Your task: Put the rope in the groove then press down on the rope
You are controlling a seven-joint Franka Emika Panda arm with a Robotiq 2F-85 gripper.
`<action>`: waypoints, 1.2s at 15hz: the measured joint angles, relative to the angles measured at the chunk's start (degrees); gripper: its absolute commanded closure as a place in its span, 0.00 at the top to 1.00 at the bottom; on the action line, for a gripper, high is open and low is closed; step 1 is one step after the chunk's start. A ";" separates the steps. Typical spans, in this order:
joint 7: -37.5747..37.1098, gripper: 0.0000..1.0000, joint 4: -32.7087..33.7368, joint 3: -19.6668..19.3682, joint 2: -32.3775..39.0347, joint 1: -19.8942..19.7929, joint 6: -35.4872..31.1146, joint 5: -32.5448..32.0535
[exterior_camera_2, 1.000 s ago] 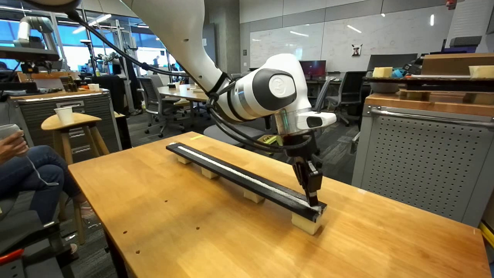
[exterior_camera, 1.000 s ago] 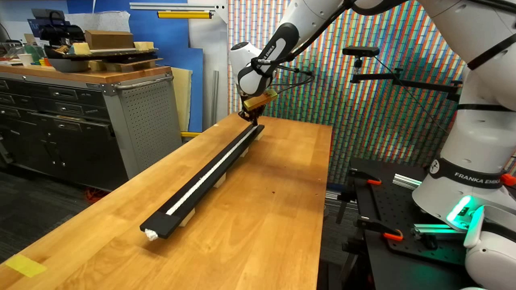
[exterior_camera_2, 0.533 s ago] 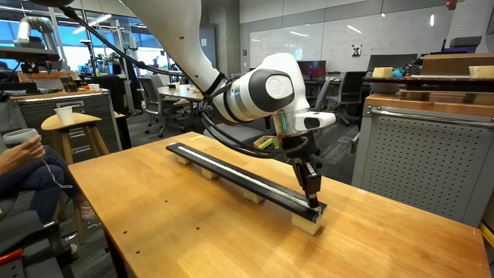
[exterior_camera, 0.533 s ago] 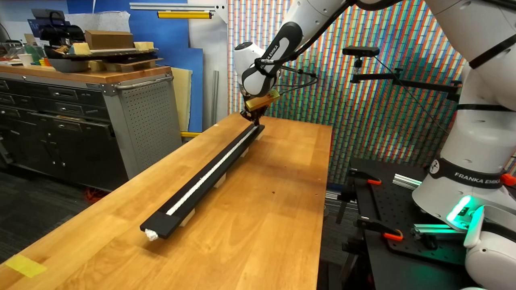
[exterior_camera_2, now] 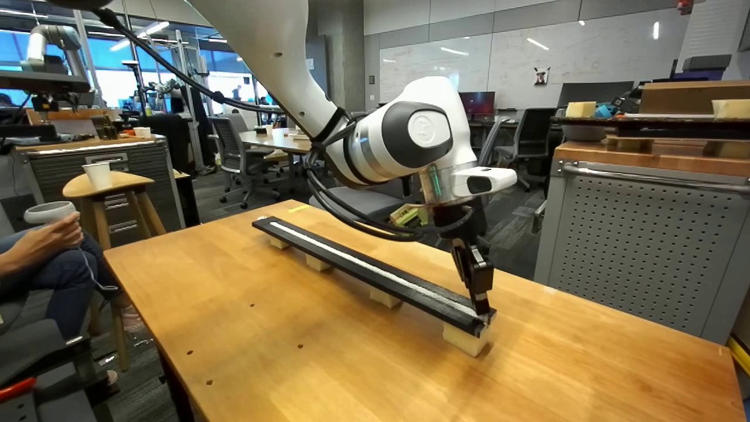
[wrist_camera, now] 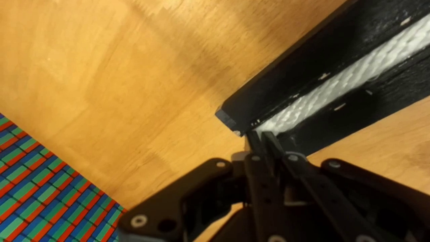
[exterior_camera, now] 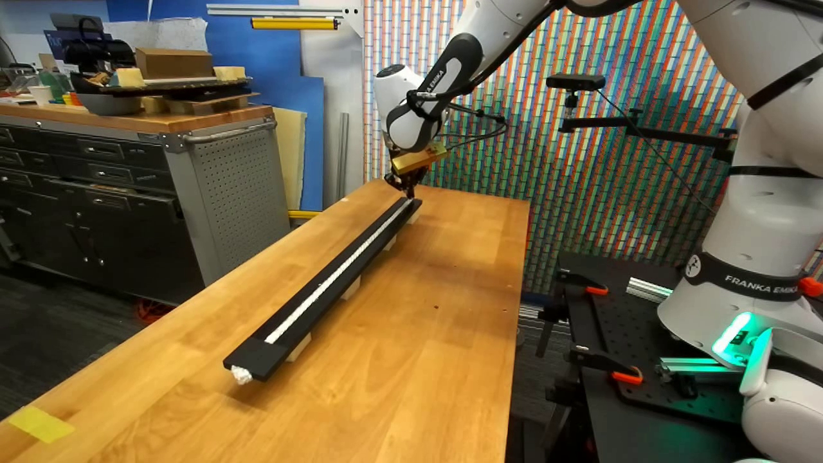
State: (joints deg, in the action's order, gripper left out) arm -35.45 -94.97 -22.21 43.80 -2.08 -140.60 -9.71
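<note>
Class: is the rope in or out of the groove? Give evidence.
In, along most of the bar: the rope runs straight, black on both sides. Behind the gripper, cannot tell.

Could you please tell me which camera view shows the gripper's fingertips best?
The wrist view: both fingertips show close up, side by side, at the rope near the end of the black bar. The first exterior view shows them only as one small dark tip at that end.

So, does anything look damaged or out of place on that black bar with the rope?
Two things. A ragged white tuft sticks out at one end of the bar, untidy against the otherwise straight rope. Also, pale marks dot the bar beside the rope, perhaps chipped paint.
</note>
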 measured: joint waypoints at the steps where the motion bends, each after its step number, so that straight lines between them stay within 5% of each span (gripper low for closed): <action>1: 0.00 0.08 0.13 0.02 0.04 -0.12 0.06 0.05; 18: 0.34 0.09 5.26 1.45 2.80 -1.65 5.91 1.03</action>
State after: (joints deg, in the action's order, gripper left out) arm -35.12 -89.71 -20.77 46.60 -3.73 -134.69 -8.68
